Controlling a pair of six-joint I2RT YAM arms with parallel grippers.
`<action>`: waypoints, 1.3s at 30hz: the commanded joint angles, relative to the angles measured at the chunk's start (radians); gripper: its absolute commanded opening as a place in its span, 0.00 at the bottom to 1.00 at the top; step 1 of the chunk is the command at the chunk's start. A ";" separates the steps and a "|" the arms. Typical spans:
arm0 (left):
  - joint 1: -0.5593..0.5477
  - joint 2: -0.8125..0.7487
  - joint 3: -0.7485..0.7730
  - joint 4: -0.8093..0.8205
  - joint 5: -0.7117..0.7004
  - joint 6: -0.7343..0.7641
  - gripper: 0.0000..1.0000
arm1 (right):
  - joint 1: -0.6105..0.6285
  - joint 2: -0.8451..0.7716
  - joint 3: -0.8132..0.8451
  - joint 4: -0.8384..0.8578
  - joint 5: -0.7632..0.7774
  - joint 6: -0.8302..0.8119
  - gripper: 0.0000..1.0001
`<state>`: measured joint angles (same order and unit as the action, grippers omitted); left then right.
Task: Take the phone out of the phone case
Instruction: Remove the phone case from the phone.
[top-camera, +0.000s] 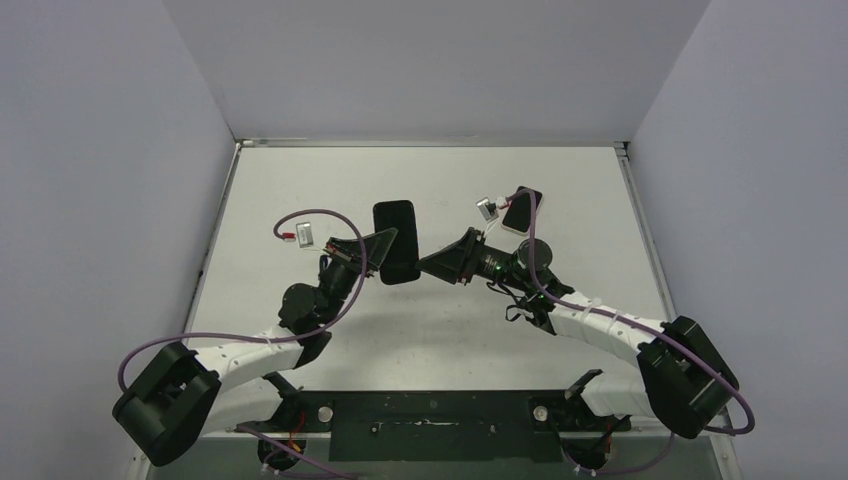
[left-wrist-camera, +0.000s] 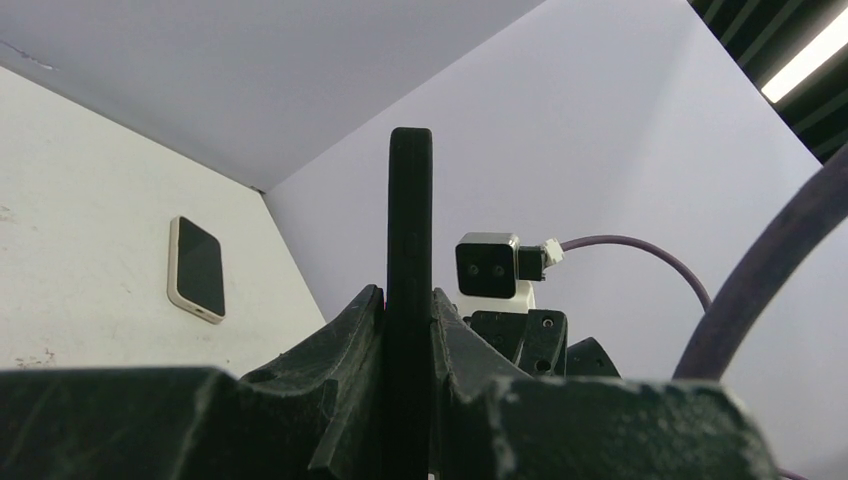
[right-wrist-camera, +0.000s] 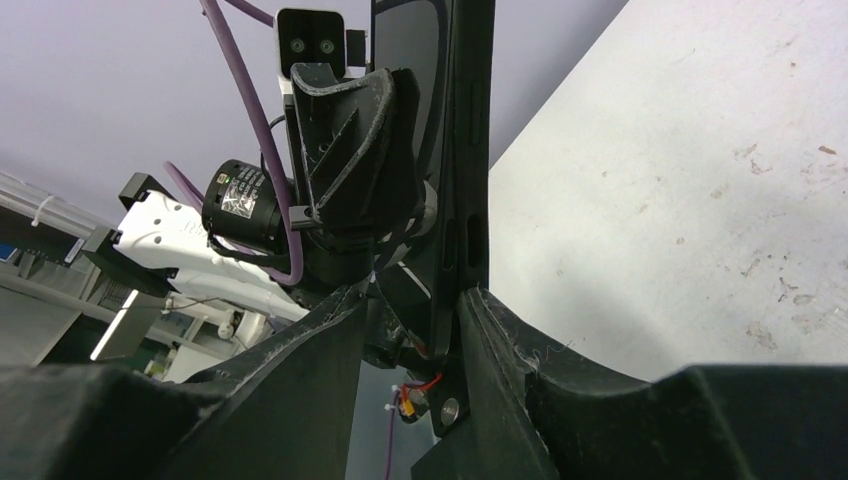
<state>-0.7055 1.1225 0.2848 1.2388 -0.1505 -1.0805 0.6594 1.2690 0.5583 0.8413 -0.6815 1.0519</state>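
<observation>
Clamped between the jaws of the left gripper (left-wrist-camera: 410, 305), the black phone case (left-wrist-camera: 410, 200) is held flat, clear of the table (top-camera: 300, 180). Its other edge is straddled by the right gripper (right-wrist-camera: 418, 295), whose jaws are seen apart, with a gap on one side. Beyond the right gripper, the phone (top-camera: 520, 211) is laid flat, dark face up, on the scuffed white surface. Plain pale walls (top-camera: 430, 60) are set around three sides.

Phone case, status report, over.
Left gripper shut on phone case. Right gripper straddles it, grip unclear. Phone lies apart on table. Nothing blocking.
</observation>
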 joint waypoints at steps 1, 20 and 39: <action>-0.071 0.016 0.026 0.123 0.158 -0.064 0.00 | 0.029 0.026 0.046 0.137 -0.045 0.016 0.40; -0.115 0.066 0.011 0.207 0.158 -0.028 0.00 | 0.038 0.041 0.088 0.114 -0.049 -0.034 0.33; -0.175 0.155 -0.021 0.294 0.097 0.028 0.00 | 0.040 0.087 0.141 0.294 -0.124 0.029 0.15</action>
<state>-0.7773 1.2457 0.2512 1.5066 -0.2882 -0.9791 0.6407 1.3682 0.5831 0.9215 -0.7277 1.0451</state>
